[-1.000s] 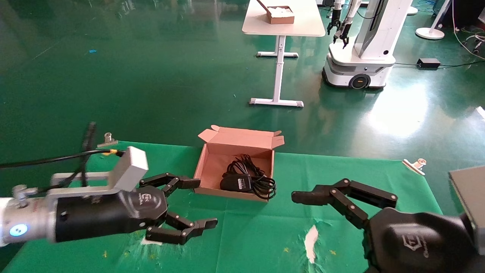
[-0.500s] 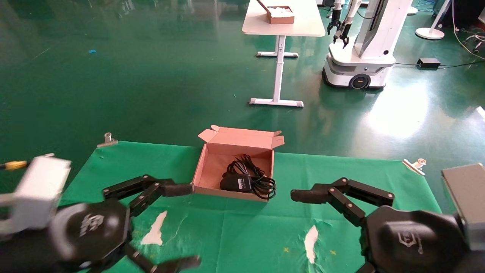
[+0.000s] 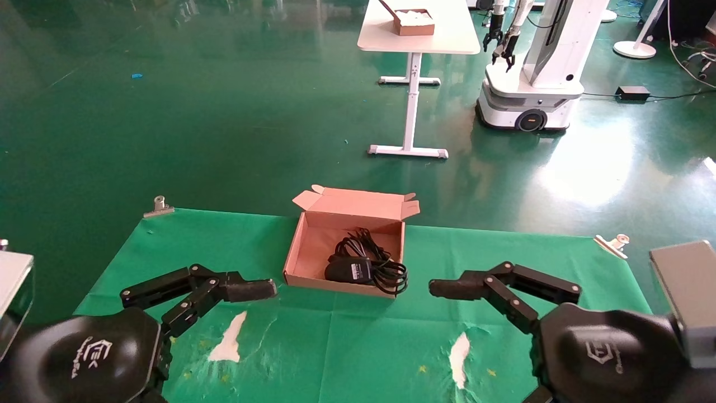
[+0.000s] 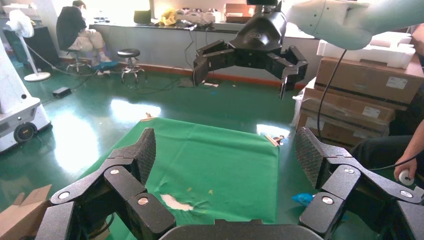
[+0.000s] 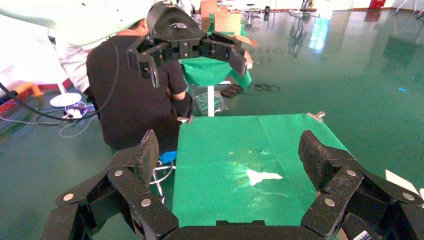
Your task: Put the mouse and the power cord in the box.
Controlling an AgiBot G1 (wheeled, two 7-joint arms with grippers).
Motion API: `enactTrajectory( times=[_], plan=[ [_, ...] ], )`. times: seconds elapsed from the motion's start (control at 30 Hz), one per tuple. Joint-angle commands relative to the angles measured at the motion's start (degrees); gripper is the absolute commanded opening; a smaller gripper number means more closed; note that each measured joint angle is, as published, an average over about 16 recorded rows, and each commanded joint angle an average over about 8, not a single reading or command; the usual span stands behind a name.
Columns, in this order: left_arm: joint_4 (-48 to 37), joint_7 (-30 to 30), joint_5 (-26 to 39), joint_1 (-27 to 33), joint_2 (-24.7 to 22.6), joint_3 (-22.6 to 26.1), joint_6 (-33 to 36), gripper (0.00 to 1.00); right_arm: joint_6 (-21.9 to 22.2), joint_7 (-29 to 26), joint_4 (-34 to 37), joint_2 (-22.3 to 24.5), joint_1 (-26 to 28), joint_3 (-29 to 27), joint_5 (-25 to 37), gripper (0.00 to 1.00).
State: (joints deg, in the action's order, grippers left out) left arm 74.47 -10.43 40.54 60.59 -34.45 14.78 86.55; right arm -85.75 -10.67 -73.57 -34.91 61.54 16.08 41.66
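The box [image 3: 313, 254], an open brown carton with its flap lid standing up at the back, sits mid-table on the green cloth. Inside lie the power cord [image 3: 391, 274] in glossy black loops and the mouse, a black body with a pale label, touching the loops. My left gripper [image 4: 226, 150] hovers open and empty at the near left, one finger [image 3: 246, 290] pointing towards the box's front left corner. My right gripper [image 5: 230, 150] is open and empty at the near right, its finger [image 3: 453, 288] just right of the box.
The green cloth [image 3: 503, 268] has white torn patches [image 3: 228, 344] [image 3: 460, 352] near the front and metal clips [image 3: 159, 207] [image 3: 612, 243] at its far corners. Behind stand a white table with a smaller brown box [image 3: 417, 22] and another robot [image 3: 537, 73]. A person [image 5: 130, 100] sits by the table's left side.
My left arm has pulled back from beside the box towards the near left corner and turned, its fingers staying open. The right arm and the box's contents have not moved.
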Motion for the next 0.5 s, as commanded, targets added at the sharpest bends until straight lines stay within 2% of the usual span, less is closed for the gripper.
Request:
enactTrajectory(
  times=[0.03, 0.5],
  plan=[
    [-0.2, -0.1, 0.3, 0.2, -0.1, 0.3, -0.2, 1.00, 0.0, 0.0, 0.0, 0.0, 0.0, 0.0, 0.0, 1.00],
    [-0.8, -0.3, 1.1, 0.8, -0.5, 1.1, -0.8, 1.00, 0.0, 0.0, 0.1, -0.1, 0.1, 0.1, 0.1, 1.00]
  ],
)
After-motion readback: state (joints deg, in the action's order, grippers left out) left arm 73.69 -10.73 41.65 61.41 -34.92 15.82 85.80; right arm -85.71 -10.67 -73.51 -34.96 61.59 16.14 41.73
